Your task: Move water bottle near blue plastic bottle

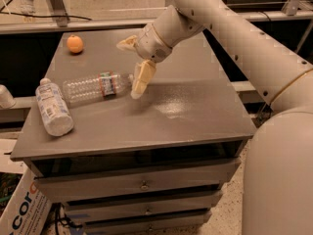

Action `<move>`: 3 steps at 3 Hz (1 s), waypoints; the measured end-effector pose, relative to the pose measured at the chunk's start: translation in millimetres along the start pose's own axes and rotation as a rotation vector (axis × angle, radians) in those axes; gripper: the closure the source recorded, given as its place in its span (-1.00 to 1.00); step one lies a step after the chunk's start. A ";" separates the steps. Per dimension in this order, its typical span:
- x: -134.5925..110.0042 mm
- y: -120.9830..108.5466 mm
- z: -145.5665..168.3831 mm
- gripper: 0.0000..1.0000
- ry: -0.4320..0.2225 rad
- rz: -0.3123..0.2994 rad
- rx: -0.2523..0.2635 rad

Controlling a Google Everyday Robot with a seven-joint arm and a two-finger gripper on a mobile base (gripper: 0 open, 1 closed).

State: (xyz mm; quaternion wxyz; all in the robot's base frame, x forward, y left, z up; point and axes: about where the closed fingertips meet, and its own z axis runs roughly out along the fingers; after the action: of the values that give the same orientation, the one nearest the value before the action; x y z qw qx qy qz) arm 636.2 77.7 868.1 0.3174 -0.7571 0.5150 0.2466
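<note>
The pincer hangs over the middle of the table, a little left of centre, with its two pale fingers spread well apart and nothing held between them. The nearer one points down toward the tabletop, and the farther one sticks out to the left, higher up. The nearer fingertip sits right at the capped end of the water bottle; whether it actually touches the cap cannot be told. That bottle lies on its side, running left to right across the table, its cap toward the pincer and its red-and-white label band around the middle. To its left and a bit nearer lies the blue plastic bottle, also on its side, white cap pointing toward the far side and its base close to the near-left edge of the table. The base end of the water bottle is just beside the blue plastic bottle, though the two look slightly apart. An orange rests alone at the far-left corner, well apart from both bottles. The white arm reaches in from the right. Below the tabletop are drawers, and a cardboard box stands on the floor at the near left.
</note>
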 end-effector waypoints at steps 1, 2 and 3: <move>13.0 -4.2 -12.9 -1.00 -0.006 0.027 0.025; 25.1 -7.9 -26.7 -1.00 -0.034 0.051 0.054; 34.3 -11.2 -38.0 -1.00 -0.082 0.077 0.079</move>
State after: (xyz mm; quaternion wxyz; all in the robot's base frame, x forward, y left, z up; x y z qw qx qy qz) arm 660.4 31.5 872.3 0.3582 -0.7130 0.5395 0.2688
